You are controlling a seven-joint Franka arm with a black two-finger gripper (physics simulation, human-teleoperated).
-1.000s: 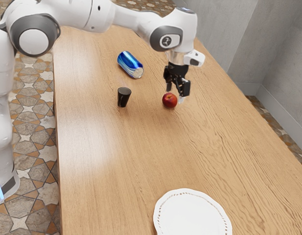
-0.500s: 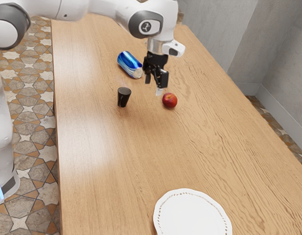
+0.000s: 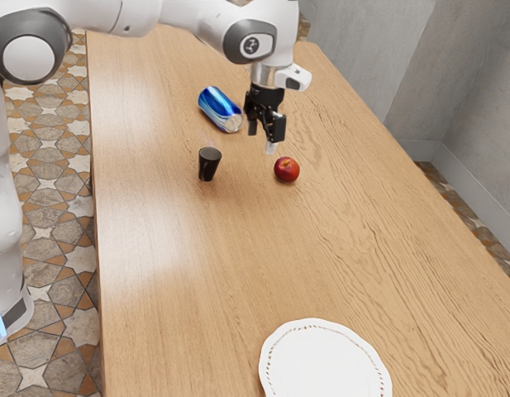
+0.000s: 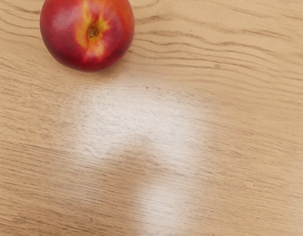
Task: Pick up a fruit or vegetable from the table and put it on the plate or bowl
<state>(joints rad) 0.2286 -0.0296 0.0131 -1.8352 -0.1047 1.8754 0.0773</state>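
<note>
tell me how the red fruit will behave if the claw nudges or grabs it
The red fruit is round and sits free on the flat table, so a nudge would probably roll it. Its skin looks smooth and glossy, so an off-centre pinch may slip.

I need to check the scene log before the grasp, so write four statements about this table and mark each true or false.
1. The red fruit lies on the table. True.
2. The claw holds the red fruit. False: the claw hangs apart from it, between the fruit and the blue can.
3. The blue can lies on its side. True.
4. The black cup stands on the white plate. False: it stands on the table to the exterior view's left of the fruit, far from the plate.
</note>
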